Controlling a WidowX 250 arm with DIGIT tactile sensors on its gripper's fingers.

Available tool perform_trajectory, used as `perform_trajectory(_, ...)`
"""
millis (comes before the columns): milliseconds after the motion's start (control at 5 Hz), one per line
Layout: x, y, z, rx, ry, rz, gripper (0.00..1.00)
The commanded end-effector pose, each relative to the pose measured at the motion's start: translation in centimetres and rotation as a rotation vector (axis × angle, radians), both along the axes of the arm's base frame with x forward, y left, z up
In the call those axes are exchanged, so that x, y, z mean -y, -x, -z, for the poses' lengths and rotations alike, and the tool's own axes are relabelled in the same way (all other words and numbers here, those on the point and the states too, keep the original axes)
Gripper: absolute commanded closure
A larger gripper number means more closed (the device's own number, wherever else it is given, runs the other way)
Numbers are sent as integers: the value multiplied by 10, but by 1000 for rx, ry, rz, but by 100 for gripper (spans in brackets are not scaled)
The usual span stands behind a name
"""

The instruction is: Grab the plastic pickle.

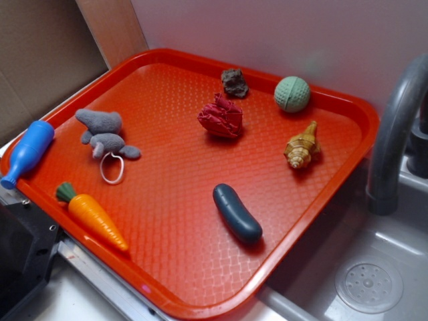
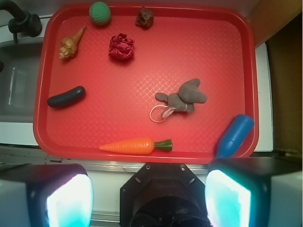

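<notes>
A: Surface?
B: Red textured tray (image 1: 167, 221), beside a grey sink (image 1: 374, 281) with faucet (image 1: 394, 120); pale wall behind.
A: Pickle?
B: Plastic pickle (image 1: 237, 213) lies flat near the tray's sink-side edge, apart from carrot (image 1: 93, 215), blue bottle (image 1: 27, 152), plush toy (image 1: 103, 134).
A: Tool?
B: Gripper (image 2: 149, 198) hangs off the tray's carrot-side edge, fingers (image 2: 68, 201) spread wide, holding nothing.

oblique exterior, overhead wrist; shared tray (image 1: 334, 221)

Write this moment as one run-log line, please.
target: dark blue-green plastic pickle on red tray, untouched | gripper: open, above tray's near edge | phase: approach
</notes>
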State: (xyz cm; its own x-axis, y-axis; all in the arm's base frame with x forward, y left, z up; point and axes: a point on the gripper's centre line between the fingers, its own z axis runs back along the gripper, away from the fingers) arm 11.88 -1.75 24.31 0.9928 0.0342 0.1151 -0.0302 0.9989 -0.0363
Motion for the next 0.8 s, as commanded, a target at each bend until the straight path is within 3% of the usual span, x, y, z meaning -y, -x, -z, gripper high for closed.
perform_trajectory(0, 0, 0, 0, 0, 0, 0, 0)
perform_trajectory(200, -2, -22, 50, -91, 86, -253, 0)
perform_trajectory(400, 26, -38, 95, -191, 105, -507, 0)
perform_trajectory(600, 72, -50, 132, -292, 244, -576, 0)
